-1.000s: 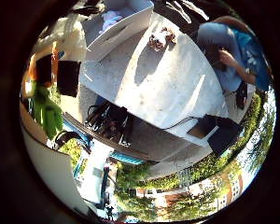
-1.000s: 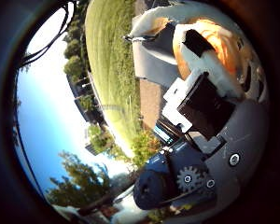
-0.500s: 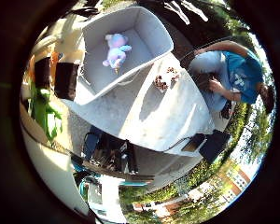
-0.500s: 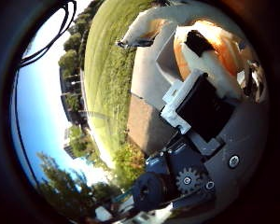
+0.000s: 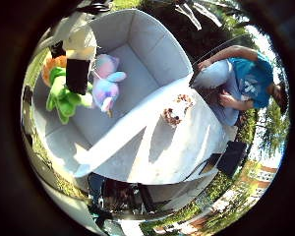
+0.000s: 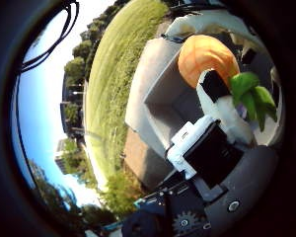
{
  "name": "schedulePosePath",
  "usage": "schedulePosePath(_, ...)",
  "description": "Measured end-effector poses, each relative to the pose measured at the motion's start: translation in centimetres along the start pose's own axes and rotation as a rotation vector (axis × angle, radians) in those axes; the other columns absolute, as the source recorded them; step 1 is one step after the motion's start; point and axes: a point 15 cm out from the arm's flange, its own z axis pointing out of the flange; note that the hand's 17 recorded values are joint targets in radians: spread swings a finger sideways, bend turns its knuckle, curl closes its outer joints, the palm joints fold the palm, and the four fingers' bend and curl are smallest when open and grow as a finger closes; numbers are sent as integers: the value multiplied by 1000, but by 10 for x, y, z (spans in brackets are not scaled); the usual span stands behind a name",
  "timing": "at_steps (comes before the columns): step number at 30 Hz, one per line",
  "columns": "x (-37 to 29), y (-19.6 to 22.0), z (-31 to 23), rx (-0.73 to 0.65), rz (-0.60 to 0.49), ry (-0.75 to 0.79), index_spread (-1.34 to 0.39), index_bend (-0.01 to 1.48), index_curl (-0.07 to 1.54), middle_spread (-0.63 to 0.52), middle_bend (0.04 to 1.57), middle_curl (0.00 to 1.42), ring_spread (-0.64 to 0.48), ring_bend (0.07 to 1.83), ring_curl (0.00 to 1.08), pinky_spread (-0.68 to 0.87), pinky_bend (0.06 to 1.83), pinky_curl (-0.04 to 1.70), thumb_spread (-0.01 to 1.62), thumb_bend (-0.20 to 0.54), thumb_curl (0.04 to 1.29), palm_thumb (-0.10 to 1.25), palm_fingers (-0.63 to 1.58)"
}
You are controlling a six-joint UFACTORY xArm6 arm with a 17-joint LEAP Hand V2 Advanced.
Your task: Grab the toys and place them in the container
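Open above the orange carrot plush (image 6: 207, 58), the hand (image 6: 219, 106) hovering over the grey container (image 5: 157, 54) could release early, dropping it on the rim.

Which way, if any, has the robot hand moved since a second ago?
Yes: the robot hand, holding the carrot toy, moved across the table to over the container.
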Motion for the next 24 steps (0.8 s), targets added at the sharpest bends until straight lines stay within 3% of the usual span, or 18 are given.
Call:
schedulePosePath(3,9,2,-3,-1,-5,-2,-453,624,93,-34,262,661,225,799,463,426,1053,727,1124,-46,515,708,-69)
schedulePosePath(7,35,8,-15,-1,11,0,-416,488,113,16,192,559,271,688,384,478,956,649,1112,-40,466,665,-29)
schedulePosePath(14,138,23,-57,76,125,26,-267,374,160,28,234,494,275,643,343,476,720,531,1115,-36,421,632,70)
schedulePosePath(24,304,69,-66,44,70,350,-207,247,221,25,193,425,265,557,310,444,554,423,1121,-42,355,500,164)
